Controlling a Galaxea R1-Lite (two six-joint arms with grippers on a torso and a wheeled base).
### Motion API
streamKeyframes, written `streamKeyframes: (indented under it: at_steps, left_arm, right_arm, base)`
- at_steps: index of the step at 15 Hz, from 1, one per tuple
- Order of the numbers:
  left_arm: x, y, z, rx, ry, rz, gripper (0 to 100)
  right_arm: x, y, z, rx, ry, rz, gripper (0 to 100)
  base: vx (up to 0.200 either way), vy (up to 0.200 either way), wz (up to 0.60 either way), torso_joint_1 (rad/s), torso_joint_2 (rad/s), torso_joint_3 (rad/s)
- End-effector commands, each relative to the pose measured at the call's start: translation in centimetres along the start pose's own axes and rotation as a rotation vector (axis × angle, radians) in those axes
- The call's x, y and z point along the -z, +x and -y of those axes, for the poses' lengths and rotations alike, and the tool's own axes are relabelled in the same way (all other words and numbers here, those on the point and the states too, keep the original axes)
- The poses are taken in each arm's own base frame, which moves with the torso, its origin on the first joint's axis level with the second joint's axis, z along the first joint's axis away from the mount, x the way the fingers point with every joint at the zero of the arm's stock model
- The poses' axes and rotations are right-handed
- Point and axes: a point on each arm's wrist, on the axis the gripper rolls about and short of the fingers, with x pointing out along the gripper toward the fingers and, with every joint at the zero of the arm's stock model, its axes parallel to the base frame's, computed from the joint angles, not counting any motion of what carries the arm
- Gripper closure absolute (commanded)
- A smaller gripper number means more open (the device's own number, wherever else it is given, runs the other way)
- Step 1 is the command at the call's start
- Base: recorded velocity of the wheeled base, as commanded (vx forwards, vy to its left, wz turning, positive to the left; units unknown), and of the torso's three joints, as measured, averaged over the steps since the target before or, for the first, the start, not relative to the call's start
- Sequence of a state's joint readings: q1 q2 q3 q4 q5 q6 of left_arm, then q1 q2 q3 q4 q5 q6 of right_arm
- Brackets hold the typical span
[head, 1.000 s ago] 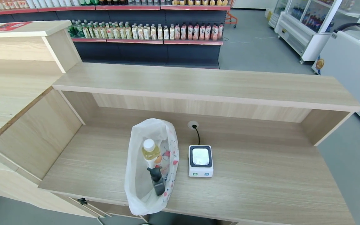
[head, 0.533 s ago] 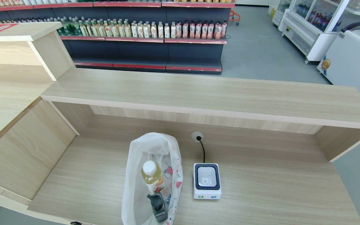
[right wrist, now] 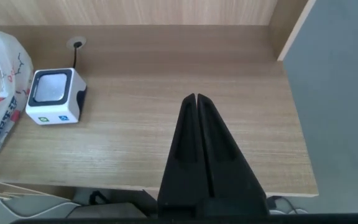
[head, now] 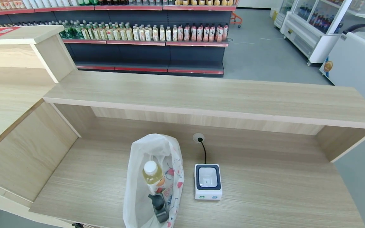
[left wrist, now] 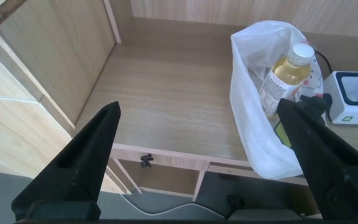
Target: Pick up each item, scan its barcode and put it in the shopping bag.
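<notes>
A white plastic shopping bag [head: 138, 190] stands open on the lower counter, left of the scanner [head: 208, 181]. Inside it a bottle of yellow drink [head: 152, 172] with a white cap stands upright, with a dark grey item [head: 159, 207] in front of it. In the left wrist view my left gripper [left wrist: 199, 106] hangs open off the counter's front edge, nothing between its fingers, with the bag [left wrist: 253, 118] and bottle [left wrist: 286, 70] ahead of it. My right gripper [right wrist: 196, 98] is shut on nothing above bare counter, to the right of the scanner [right wrist: 53, 94].
The scanner's black cable runs to a hole [head: 198, 137] at the back of the counter [head: 265, 190]. A raised ledge [head: 201, 95] and side walls [head: 27, 152] enclose the work surface. Shelves of bottles [head: 144, 31] and freezers [head: 353, 57] stand beyond.
The head camera has moved, so the whole picture has shifted down and slightly sideways. The bag, its contents and the scanner stay where they were on the counter.
</notes>
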State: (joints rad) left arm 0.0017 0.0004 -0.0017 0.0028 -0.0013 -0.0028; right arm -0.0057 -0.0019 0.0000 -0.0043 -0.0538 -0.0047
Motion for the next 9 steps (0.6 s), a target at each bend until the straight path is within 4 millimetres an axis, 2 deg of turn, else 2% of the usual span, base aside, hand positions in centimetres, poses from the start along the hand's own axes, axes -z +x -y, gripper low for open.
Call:
streamKeyframes:
  at_steps: [1,9]
  left_arm:
    - [0.01,0.0,0.0,-0.001,0.001,0.0,0]
    - [0.01,0.0,0.0,-0.001,0.0,0.0,0]
  right_arm:
    - [-0.01,0.01,0.0,-0.001,0.0,-0.002,100]
    - [-0.01,0.01,0.0,-0.001,0.0,-0.002,100]
  base:
    - [0.0,0.0,0.0,0.0,0.0,0.0]
    - [0.0,0.0,0.0,0.0,0.0,0.0]
